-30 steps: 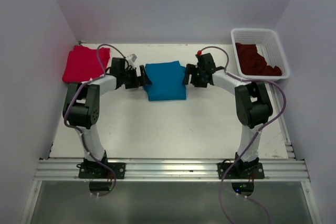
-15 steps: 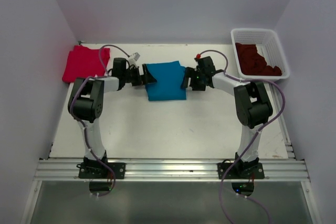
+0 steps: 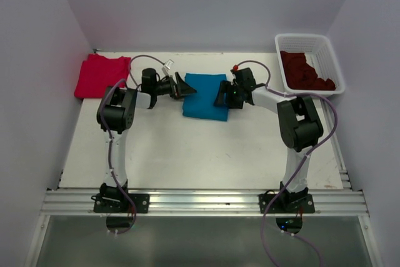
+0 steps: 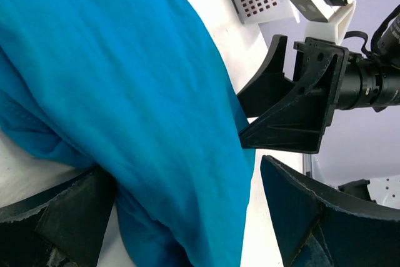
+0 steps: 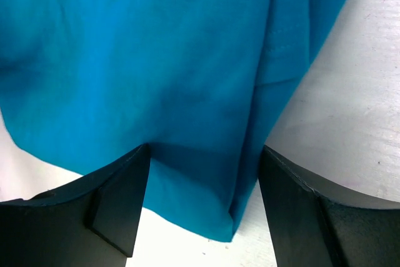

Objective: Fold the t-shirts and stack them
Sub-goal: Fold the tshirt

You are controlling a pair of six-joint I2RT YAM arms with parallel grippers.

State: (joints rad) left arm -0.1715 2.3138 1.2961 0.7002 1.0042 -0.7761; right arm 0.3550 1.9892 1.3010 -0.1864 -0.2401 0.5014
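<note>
Teal t-shirt folded into a thick, slightly skewed rectangle

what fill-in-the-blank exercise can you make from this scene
The dark maroon cloth t-shirts lie inside the white plastic lattice ____.
The folded bright red cloth t-shirt lies on the robot's far ____ side.
The left claw and right claw flank the folded teal blue cloth t-shirt, which lies on the white ____.
Missing: basket; left; table.

White table, pale lavender walls
</note>
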